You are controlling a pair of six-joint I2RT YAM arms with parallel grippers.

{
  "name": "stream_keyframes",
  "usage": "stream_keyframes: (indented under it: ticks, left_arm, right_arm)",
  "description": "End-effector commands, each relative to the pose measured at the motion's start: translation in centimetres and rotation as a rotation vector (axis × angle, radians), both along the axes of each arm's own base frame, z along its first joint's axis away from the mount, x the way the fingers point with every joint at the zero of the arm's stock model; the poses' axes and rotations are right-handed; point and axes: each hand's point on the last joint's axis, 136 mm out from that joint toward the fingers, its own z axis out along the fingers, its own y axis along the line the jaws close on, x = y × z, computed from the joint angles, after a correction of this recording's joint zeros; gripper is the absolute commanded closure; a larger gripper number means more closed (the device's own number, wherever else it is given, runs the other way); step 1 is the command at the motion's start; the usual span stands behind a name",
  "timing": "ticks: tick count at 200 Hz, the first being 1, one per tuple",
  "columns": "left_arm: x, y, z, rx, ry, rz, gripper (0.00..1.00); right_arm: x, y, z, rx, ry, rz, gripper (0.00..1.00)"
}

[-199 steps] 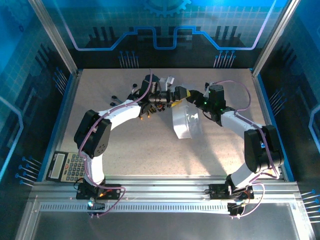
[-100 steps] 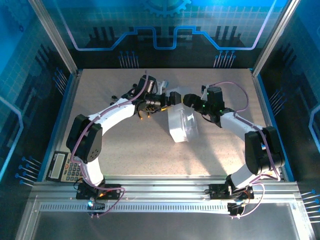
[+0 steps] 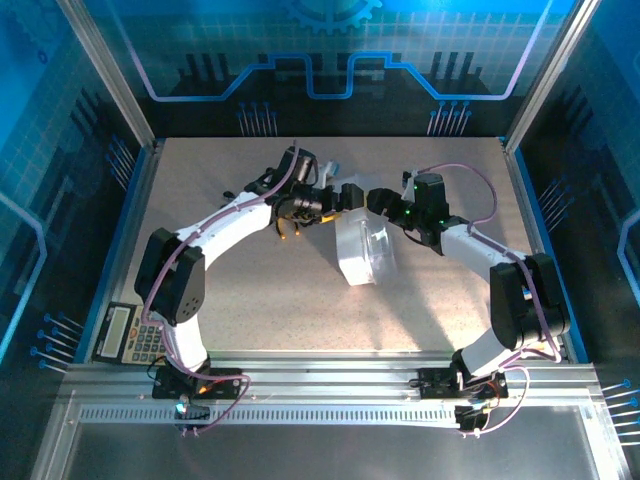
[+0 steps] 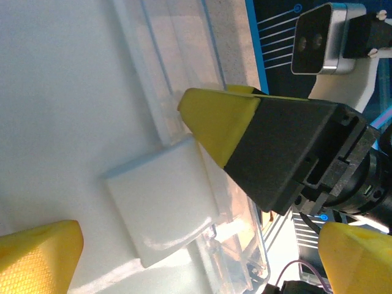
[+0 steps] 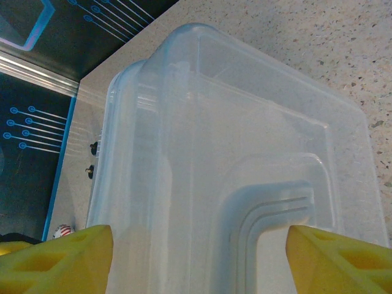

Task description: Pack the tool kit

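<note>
The clear plastic case (image 3: 362,250) lies mid-table, its long side running towards me. My right gripper (image 3: 376,198) is at its far end. In the right wrist view the case (image 5: 226,141) fills the gap of the right gripper (image 5: 199,245), whose yellow fingers (image 5: 61,257) hold it from both sides. My left gripper (image 3: 347,193) is beside it at the same end, open. In the left wrist view the left gripper (image 4: 202,229) hangs wide over the case's white latch (image 4: 162,208), next to the right gripper's yellow-tipped finger (image 4: 214,116). Small dark tool pieces (image 3: 230,192) lie far left.
A grey calculator (image 3: 135,333) sits at the table's near left edge by the left arm's base. Blue-lit walls (image 3: 110,180) close in the table on the left, right and back. Bare table (image 3: 330,320) lies between the case and the arm bases.
Over the last second the left arm's elbow swung left and its gripper shifted at the case's far end. The case turned and slid a little to the left. Since half a second ago, almost nothing moved.
</note>
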Motion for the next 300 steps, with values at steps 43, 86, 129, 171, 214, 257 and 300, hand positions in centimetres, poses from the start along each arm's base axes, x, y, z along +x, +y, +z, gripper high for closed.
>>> stream_keyframes:
  ticks: [43, 86, 129, 171, 214, 257, 300]
  left_arm:
    - [-0.6, -1.1, 0.0, -0.034, 0.074, -0.037, 0.01]
    - [0.0, -1.7, -1.1, -0.034, 0.088, -0.036, 0.01]
    - [0.5, -2.7, -0.6, -0.067, 0.083, -0.043, 0.01]
    - [1.0, -3.6, 0.0, -0.087, 0.077, -0.055, 0.01]
    - [1.2, -4.5, 0.5, -0.105, 0.069, -0.068, 0.01]
    - [1.0, -5.3, 0.4, -0.187, 0.035, -0.105, 0.01]
    - [0.5, -5.5, -0.8, -0.233, 0.041, -0.135, 0.01]
  right_arm:
    - [-1.9, 0.1, -4.0, -0.036, 0.126, 0.029, 0.26]
    - [-1.9, 0.2, -4.1, -0.037, 0.127, 0.032, 0.26]
    - [-2.1, 0.5, -4.2, -0.041, 0.132, 0.039, 0.26]
    - [-2.3, 1.2, -4.6, -0.036, 0.141, 0.051, 0.26]
    - [-2.5, 1.8, -4.9, -0.034, 0.146, 0.061, 0.27]
    - [-2.5, 2.0, -5.0, -0.034, 0.15, 0.065, 0.27]
    - [-2.5, 2.1, -5.0, -0.036, 0.151, 0.068, 0.27]
